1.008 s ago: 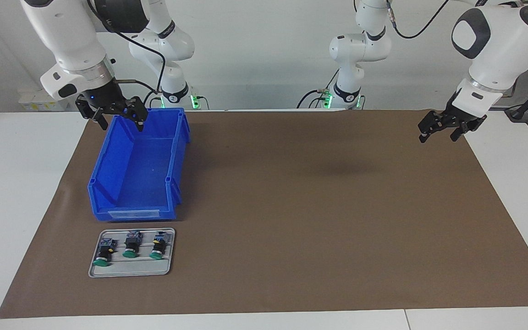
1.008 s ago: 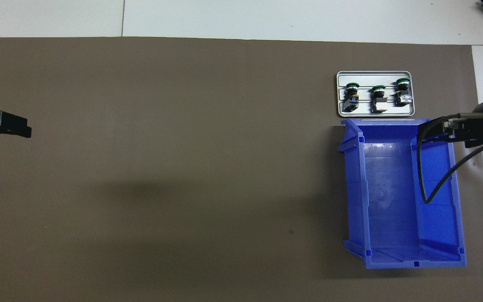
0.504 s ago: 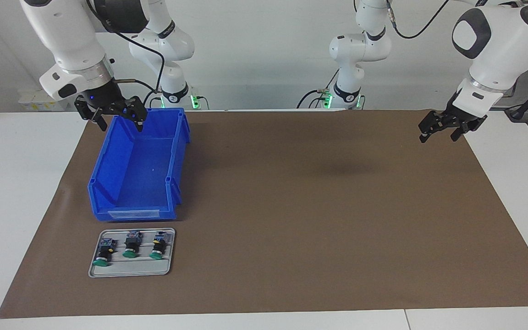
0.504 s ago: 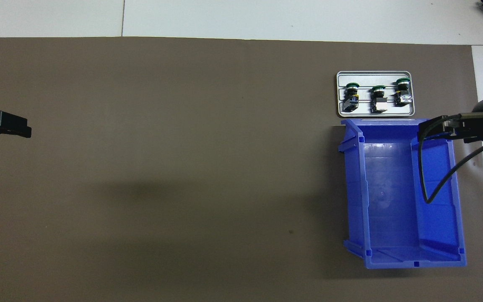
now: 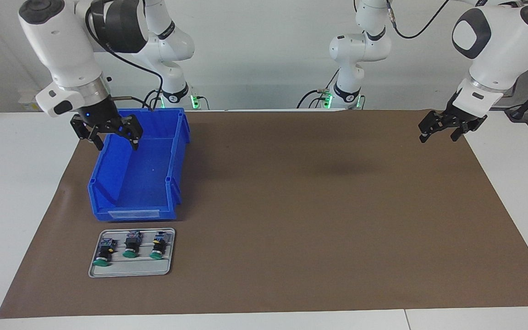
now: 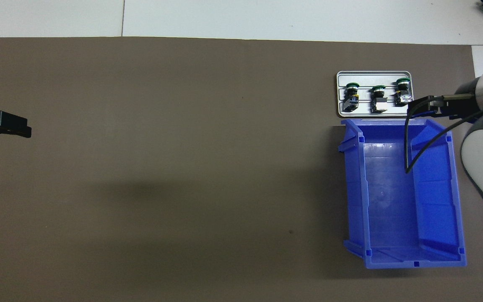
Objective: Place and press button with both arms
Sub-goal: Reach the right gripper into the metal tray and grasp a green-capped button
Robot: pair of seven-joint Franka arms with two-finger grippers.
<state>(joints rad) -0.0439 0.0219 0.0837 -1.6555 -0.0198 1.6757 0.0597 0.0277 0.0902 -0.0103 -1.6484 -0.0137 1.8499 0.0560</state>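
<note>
Facing view: a brown mat [image 5: 319,206] covers a white table. The right gripper [image 5: 108,136] hangs in the air over the robots' end of an open blue bin [image 5: 138,169], its fingers spread wide and holding nothing. The left gripper [image 5: 442,130] waits in the air over the mat's edge at the left arm's end of the table, fingers apart and empty. Farther from the robots than the bin lies a small grey tray [image 5: 131,270] with three green-capped buttons [image 5: 130,244] lying on their sides in a row, caps pointing away from the robots.

Overhead view: the tray [image 6: 375,114] sits just beside the bin [image 6: 401,197], farther from the robots. The three buttons [image 6: 377,98] lie side by side on it. The right gripper [image 6: 424,105] overlaps the tray's corner from above. Only the left gripper's tip [image 6: 2,124] shows at the edge.
</note>
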